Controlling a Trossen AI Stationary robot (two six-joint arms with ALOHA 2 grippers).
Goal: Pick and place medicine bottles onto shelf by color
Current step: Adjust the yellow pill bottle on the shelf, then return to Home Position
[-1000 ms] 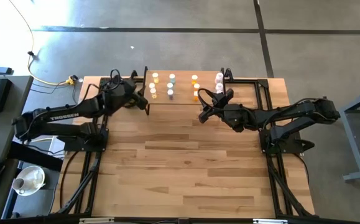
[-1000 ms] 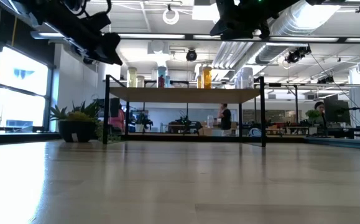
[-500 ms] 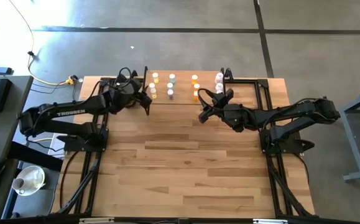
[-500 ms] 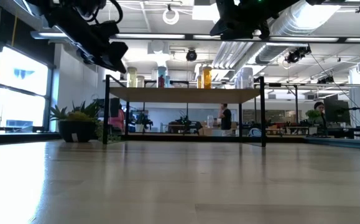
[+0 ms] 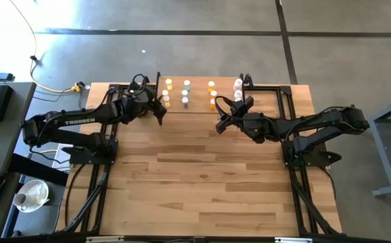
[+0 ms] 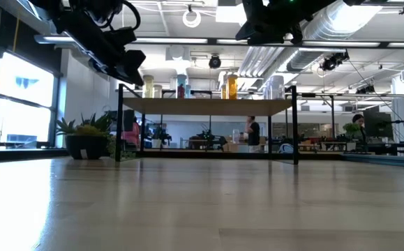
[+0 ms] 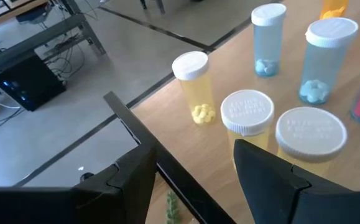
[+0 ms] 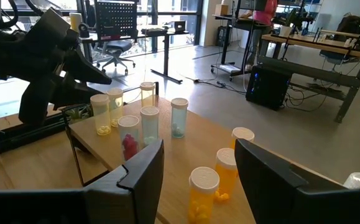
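**Two claws poised at the shelf, nothing held**

Two dark arms reach toward the top centre of the high view, where the shelf point(image 5: 198, 108) stands at the desk's point(image 5: 202, 182) far edge. The left arm stretches in from the left of that frame, forearm nearly level, its claw point(image 5: 160, 111) at the shelf's left end with fingers spread wide and empty. In its wrist view those fingers point(image 7: 279, 177) frame the nearest white-capped yellow bottles point(image 7: 247, 115), with pale blue ones just beyond.

From the right of the frame, the right arm extends with elbow bent, its claw point(image 5: 221, 123) just in front of the shelf's right half, also parted wide and holding nothing.

All medicine bottles point(image 5: 185, 93) stand upright on the shelf in colour columns: yellow, blue, orange, pinkish-white from left to right. In the low view a potted plant point(image 6: 86, 139) sits at the left.
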